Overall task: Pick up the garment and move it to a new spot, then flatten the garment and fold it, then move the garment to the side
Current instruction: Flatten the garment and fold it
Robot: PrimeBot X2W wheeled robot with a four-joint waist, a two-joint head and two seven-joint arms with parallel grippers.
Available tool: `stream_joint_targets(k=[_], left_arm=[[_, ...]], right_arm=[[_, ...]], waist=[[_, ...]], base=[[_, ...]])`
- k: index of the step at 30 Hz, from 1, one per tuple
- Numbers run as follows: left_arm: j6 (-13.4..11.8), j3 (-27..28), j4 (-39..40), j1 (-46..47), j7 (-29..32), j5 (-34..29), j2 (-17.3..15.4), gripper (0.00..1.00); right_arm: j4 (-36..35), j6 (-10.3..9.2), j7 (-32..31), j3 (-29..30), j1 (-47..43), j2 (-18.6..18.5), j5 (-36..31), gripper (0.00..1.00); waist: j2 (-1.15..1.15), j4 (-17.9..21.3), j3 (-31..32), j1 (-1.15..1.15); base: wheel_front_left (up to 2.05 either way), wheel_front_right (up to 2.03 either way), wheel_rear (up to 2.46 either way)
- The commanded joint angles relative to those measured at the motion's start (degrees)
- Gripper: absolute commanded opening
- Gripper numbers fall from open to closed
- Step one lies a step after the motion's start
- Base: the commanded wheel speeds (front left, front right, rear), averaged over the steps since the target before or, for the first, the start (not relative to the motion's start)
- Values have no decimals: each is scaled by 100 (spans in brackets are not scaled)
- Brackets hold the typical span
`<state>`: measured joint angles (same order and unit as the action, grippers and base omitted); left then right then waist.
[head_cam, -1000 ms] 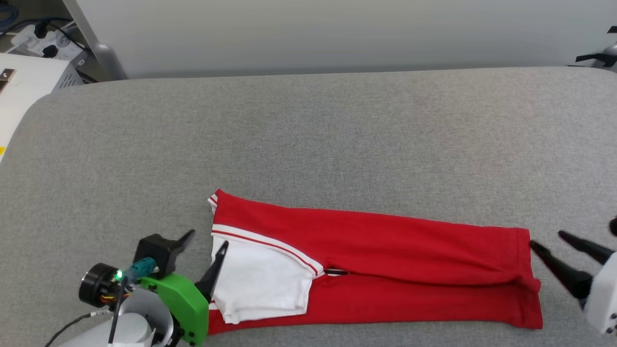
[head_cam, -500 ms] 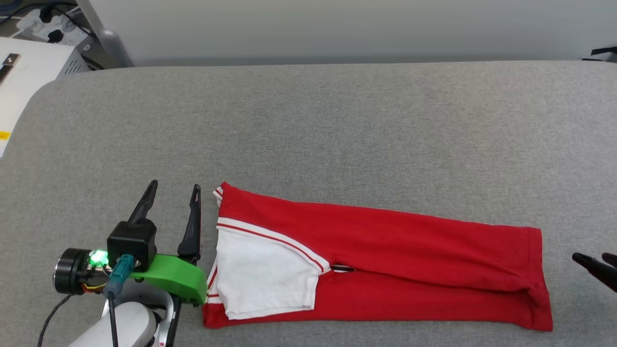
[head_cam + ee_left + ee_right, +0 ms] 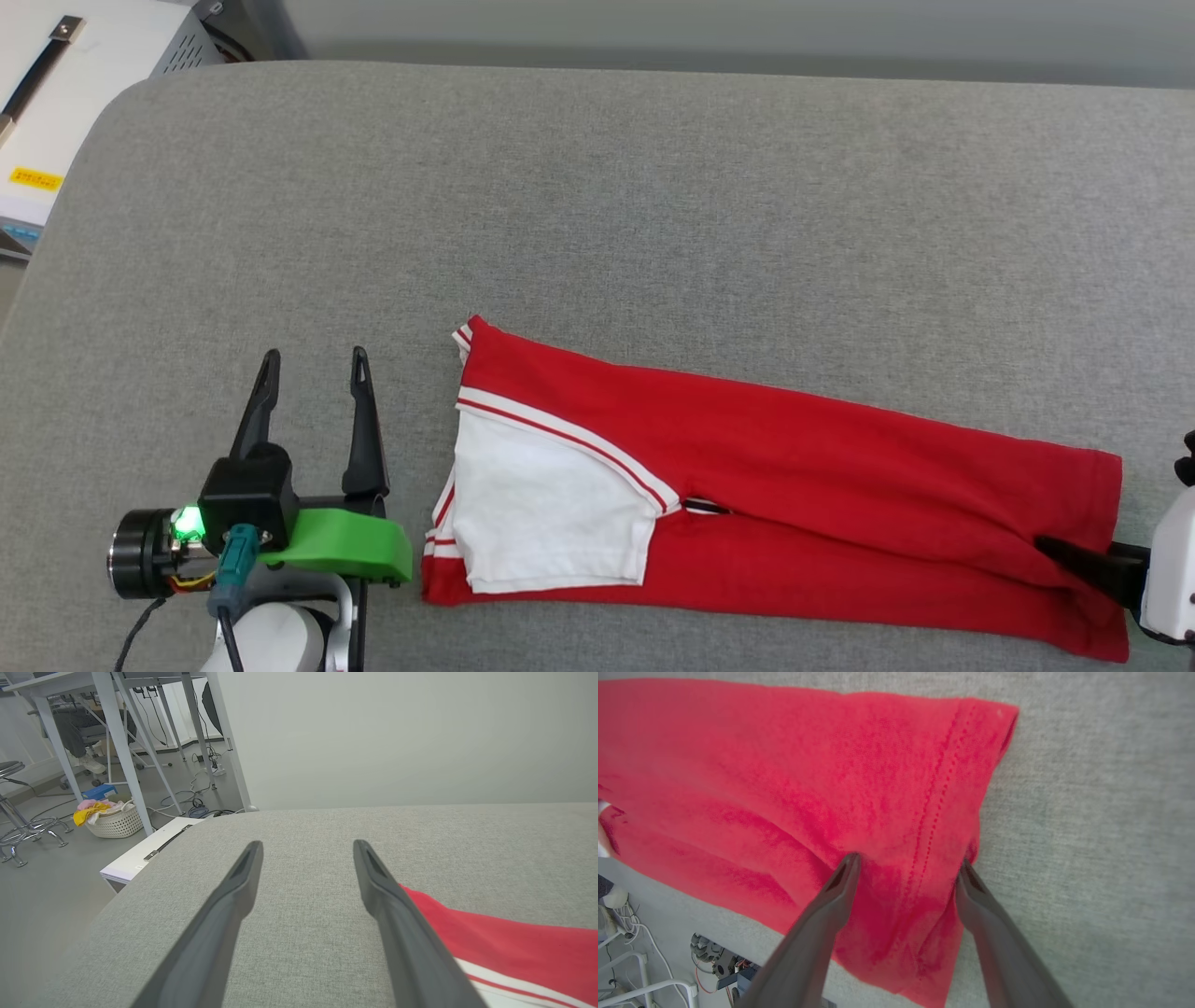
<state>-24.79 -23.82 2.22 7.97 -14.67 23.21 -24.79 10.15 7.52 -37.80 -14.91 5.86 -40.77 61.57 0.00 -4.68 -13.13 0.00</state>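
Right tool (image 3: 1074,558) partly off-frame

My left gripper (image 3: 315,357) sits at the lower left of the head view, both fingers pointing up the frame and spread wide. My right gripper (image 3: 908,859) reaches in from the lower right edge, pointing left, jaws equally wide apart.

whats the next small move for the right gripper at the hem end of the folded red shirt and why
Probably lower and close the right gripper on the hem of the red jersey shirt with white sleeves: its open fingers straddle that end, and the long strip is not yet folded crosswise.
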Motion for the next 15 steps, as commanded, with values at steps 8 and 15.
stream_joint_targets(k=[8,15], left_arm=[[577,630,-127,-370,-32,-598,646,100],[1019,1045,-236,-502,-32,-1174,1088,100]], right_arm=[[-102,-3,186,-754,143,345,109,100],[207,-3,753,-1062,315,200,-113,0]], waist=[[0,-104,-113,0],[0,-51,12,0]], base=[[0,0,0],[0,0,0]])
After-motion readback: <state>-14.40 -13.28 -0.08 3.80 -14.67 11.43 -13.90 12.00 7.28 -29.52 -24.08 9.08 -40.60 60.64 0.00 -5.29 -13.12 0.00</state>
